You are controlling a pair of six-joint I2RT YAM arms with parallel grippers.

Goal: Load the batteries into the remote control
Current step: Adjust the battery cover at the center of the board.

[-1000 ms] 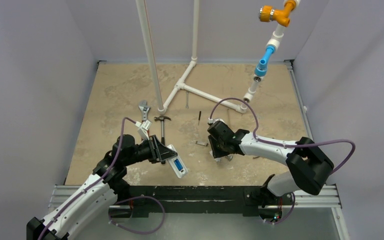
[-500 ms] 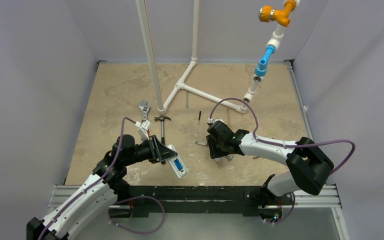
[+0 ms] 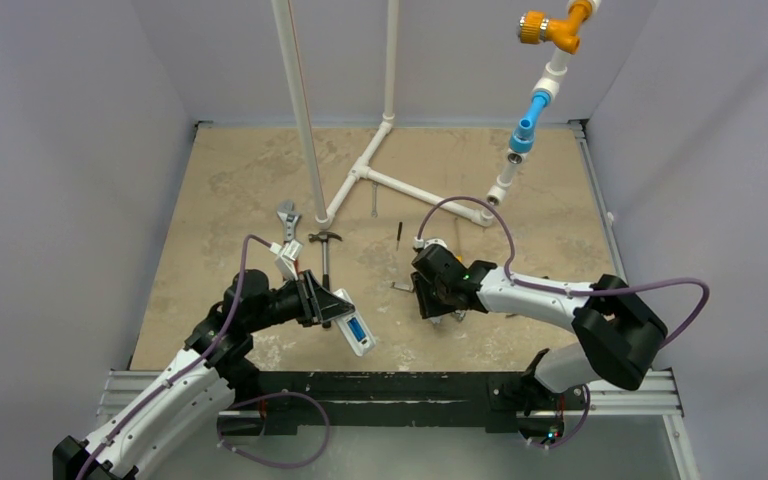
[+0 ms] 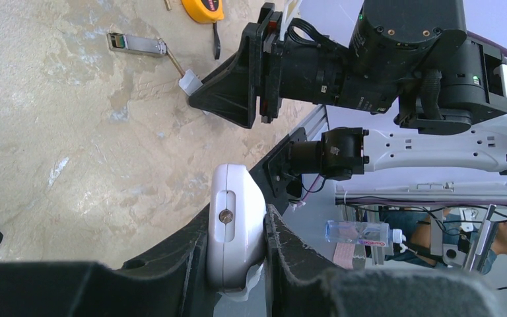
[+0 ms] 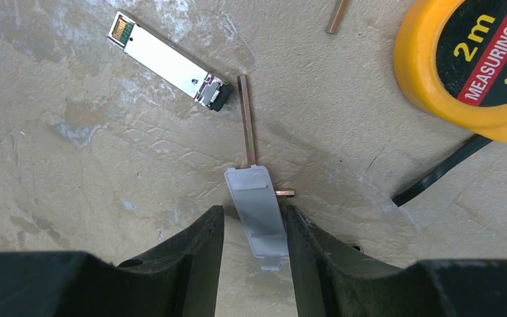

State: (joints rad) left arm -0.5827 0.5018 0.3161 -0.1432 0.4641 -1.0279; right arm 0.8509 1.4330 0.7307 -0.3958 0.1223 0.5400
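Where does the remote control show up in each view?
Top external: the remote control, low centre-left, held by the left gripper.
Left wrist: bottom centre, clamped in that gripper.
Right wrist: not in it.
Shared landmark: the silver metal module, on the table in all three views.

One remote control [image 4: 236, 228], one cover piece [image 5: 259, 221], one tape measure [image 5: 469, 59], one silver module [image 5: 166, 61], two wrenches [image 3: 287, 216], one hammer [image 3: 326, 265].
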